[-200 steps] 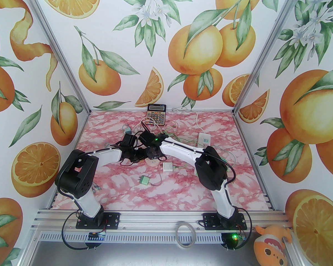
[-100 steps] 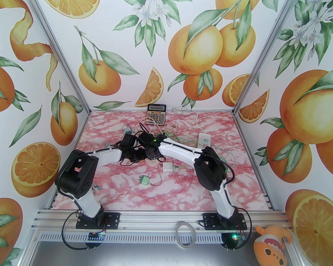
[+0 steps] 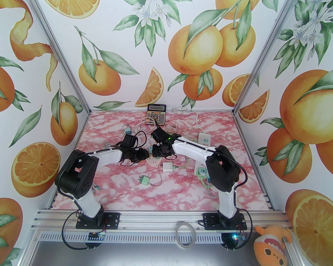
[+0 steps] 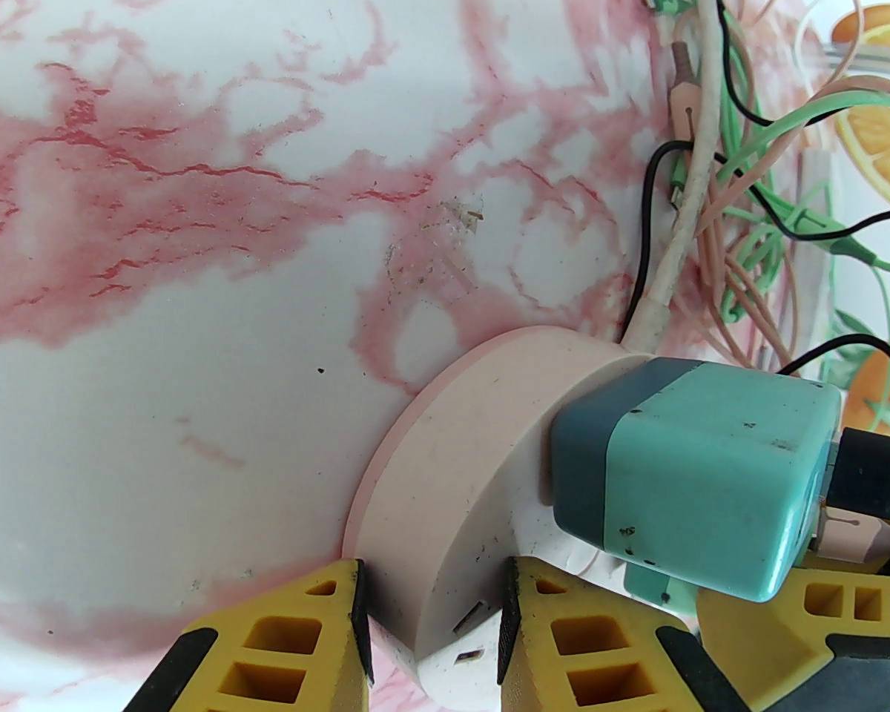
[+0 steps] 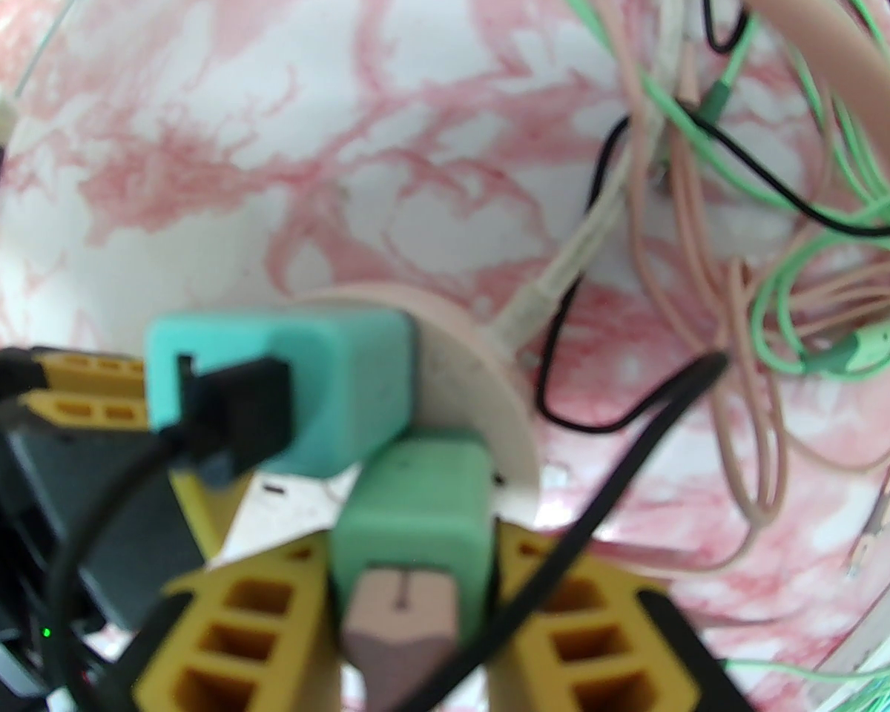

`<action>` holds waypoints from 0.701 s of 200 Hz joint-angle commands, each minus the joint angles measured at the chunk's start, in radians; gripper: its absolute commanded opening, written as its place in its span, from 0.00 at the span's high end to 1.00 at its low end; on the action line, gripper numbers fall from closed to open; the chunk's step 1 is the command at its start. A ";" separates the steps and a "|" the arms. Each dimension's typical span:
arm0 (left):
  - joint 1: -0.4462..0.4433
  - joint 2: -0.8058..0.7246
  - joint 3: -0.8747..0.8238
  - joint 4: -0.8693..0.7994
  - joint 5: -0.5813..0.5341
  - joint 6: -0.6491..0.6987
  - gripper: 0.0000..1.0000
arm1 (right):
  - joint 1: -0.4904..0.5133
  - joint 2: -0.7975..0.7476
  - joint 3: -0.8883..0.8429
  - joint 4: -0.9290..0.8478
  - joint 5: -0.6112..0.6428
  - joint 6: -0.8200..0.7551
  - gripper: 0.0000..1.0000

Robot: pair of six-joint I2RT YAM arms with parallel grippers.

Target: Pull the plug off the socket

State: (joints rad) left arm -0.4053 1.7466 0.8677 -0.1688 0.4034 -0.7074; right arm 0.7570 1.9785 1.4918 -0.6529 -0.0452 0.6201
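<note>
The left tool [image 4: 432,579] clamps the round socket [image 4: 445,442] and the right tool [image 5: 411,546] grips the green plug [image 5: 415,494], which looks still seated, so the pull itself remains.

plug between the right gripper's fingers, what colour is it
Mint green square plastic plug, pink cable connector at its back. Best in the right wrist view.

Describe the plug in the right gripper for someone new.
On the pink marble table, find the round pink socket near the middle. Of the two plugs there, the right gripper holds the pale green plug with a pink cable; the teal plug has a black cable.
</note>
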 commanded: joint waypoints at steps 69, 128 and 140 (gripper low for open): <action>-0.036 0.119 -0.063 -0.252 -0.109 0.008 0.70 | 0.208 0.111 0.273 -0.190 0.155 -0.129 0.68; -0.036 0.125 -0.052 -0.265 -0.112 0.018 0.70 | 0.233 0.123 0.292 -0.221 0.212 -0.150 0.69; -0.036 0.126 -0.050 -0.270 -0.116 0.022 0.70 | 0.227 0.112 0.287 -0.219 0.218 -0.154 0.69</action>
State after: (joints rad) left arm -0.4065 1.7485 0.8883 -0.2070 0.4015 -0.7033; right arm 0.9062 2.1090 1.7298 -0.8993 0.2764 0.5209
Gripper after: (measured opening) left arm 0.301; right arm 0.318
